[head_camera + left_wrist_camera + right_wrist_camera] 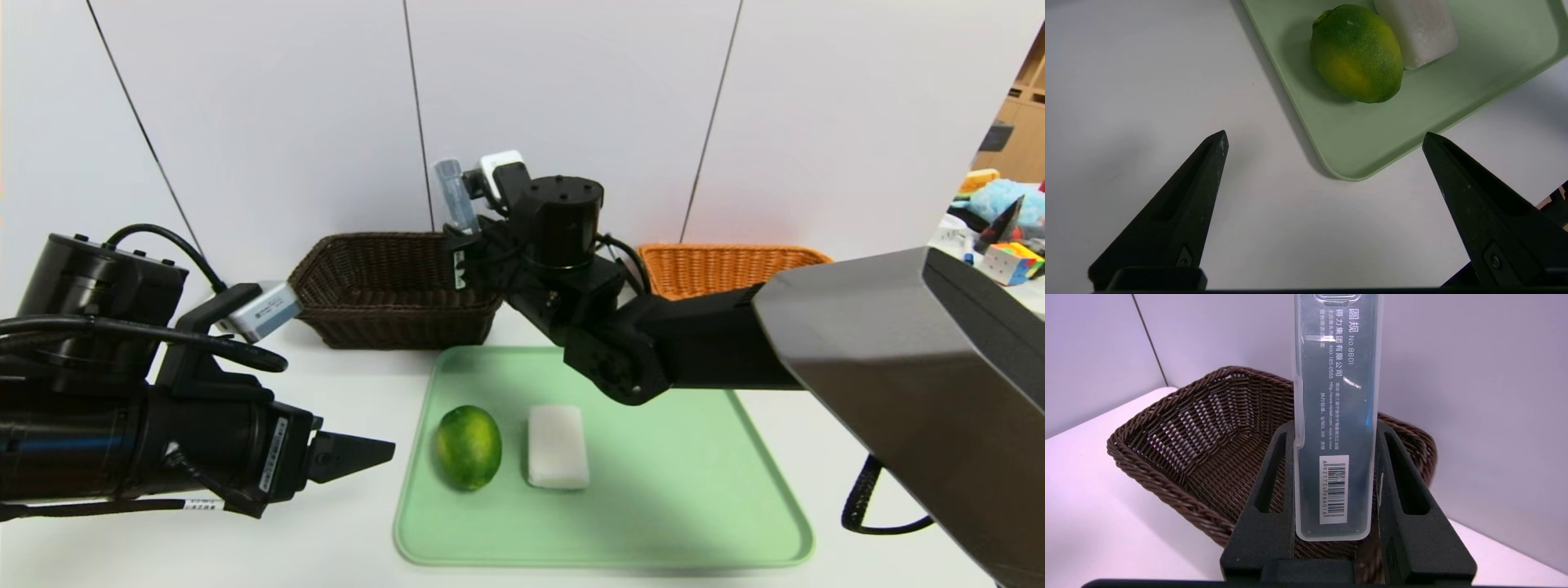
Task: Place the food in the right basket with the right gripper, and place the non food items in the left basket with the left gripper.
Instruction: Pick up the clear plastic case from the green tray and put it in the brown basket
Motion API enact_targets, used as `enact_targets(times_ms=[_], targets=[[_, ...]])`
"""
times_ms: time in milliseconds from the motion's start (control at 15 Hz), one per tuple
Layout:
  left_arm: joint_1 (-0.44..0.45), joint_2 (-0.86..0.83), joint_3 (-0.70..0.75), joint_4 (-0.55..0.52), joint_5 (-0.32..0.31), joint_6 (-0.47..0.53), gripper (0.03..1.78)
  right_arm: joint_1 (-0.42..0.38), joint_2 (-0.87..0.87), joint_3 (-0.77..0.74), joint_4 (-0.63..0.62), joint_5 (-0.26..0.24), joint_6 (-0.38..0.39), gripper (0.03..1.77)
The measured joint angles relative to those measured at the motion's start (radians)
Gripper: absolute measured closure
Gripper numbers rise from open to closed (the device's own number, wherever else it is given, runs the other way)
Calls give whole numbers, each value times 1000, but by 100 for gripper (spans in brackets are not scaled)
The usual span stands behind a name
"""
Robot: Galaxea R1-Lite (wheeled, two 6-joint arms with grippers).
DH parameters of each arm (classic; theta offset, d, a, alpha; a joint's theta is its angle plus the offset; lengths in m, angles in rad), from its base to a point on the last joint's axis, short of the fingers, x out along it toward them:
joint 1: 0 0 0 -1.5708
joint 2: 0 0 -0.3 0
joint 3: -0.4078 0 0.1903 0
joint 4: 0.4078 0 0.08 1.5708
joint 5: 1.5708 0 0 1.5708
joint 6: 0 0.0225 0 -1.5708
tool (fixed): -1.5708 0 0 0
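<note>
My right gripper (459, 238) (1335, 428) is shut on a translucent plastic case (454, 194) (1337, 416) with a barcode label. It holds the case upright above the near right rim of the dark brown basket (392, 314) (1167, 428). An orange basket (718, 265) stands further right, partly hidden by the right arm. A green lime (468, 447) (1357, 53) and a white block (558, 447) (1419, 28) lie side by side on the green tray (653, 506) (1372, 151). My left gripper (371, 453) (1324, 134) hangs open and empty over the table by the tray's front left corner.
A white wall stands right behind both baskets. At the far right edge lie a Rubik's cube (1012, 261) and soft toys. A black cable (865, 506) loops under the right arm near the tray's right side.
</note>
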Motion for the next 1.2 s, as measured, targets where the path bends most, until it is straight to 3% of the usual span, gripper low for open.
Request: enact_targets(times_ms=[533, 1200], targets=[[3, -1, 35, -19, 1, 0, 12, -3, 187, -226, 12, -11, -82, 125], [7, 3, 36, -32, 0, 0, 12, -16, 233, -247, 35, -8, -91, 125]])
